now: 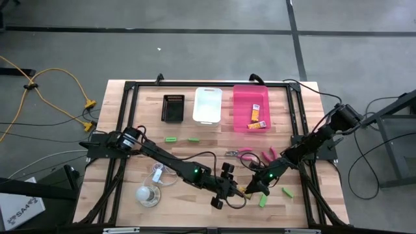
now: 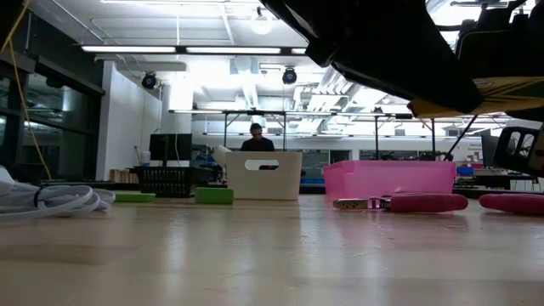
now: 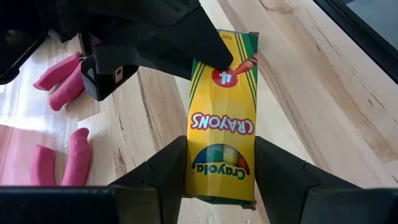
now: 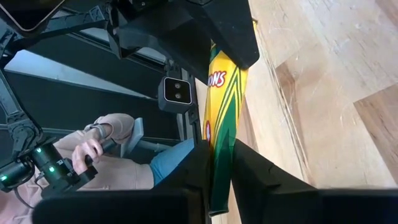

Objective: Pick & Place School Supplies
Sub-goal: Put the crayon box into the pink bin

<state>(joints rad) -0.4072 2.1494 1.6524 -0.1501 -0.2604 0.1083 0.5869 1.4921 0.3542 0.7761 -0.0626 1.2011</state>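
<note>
I have both claws on one crayon packet (image 3: 222, 118), held above the tabletop (image 1: 130, 140) well in front of the pink bin (image 1: 251, 107). My left claw (image 3: 219, 168) pinches the packet's label end between its fingers, and my right claw (image 4: 221, 165) clamps the same packet edge-on from the opposite side. In the overhead picture the two claws meet just in front of the pink-handled pliers (image 1: 250, 155), which lie flat between the bin and the packet. Inside the pink bin I see two more yellow-orange packets (image 1: 258, 116). A green piece (image 1: 286, 191) rests beside my right arm. A person's hand (image 4: 87, 149) shows beyond the tabletop's edge.
</note>
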